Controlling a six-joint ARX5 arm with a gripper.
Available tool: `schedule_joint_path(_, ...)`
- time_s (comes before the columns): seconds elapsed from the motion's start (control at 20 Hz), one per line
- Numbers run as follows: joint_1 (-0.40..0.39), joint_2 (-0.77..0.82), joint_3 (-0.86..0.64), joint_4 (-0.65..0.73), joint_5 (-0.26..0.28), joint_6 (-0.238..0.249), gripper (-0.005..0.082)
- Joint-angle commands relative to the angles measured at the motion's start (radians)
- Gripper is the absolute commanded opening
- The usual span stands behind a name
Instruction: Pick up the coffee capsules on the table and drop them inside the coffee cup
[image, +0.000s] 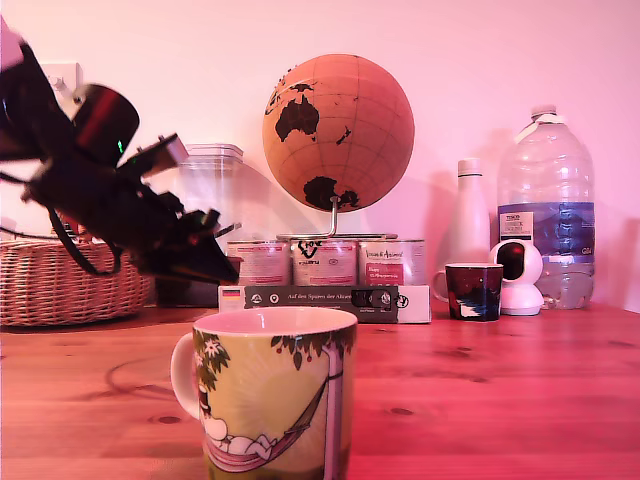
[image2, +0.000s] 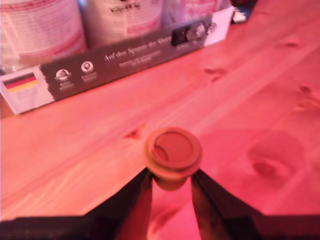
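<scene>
Gripper (image2: 171, 186) pinching one coffee capsule (image2: 173, 155) between both fingers, raised above wooden table (image: 500, 390), yellow-green hammock-print coffee cup (image: 272, 395) in foreground, long box (image2: 115, 62) behind.

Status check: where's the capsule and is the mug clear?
Gripper shut on capsule, lifted off the table. Coffee cup upright, mouth open, front of exterior view. Nothing seen blocking the path to it.
</scene>
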Motion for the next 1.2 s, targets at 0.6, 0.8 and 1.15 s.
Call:
schedule_joint_path(0.6,-0.079,-0.211,-0.185,-0.026,0.051,-0.018,0.0197)
schedule_joint_path(0.8,-0.106,-0.315,-0.289,0.005,0.052,-0.032,0.0197)
schedule_joint_path(1.15,-0.143,-0.52,-0.473,0.027,0.054,-0.077,0.0197)
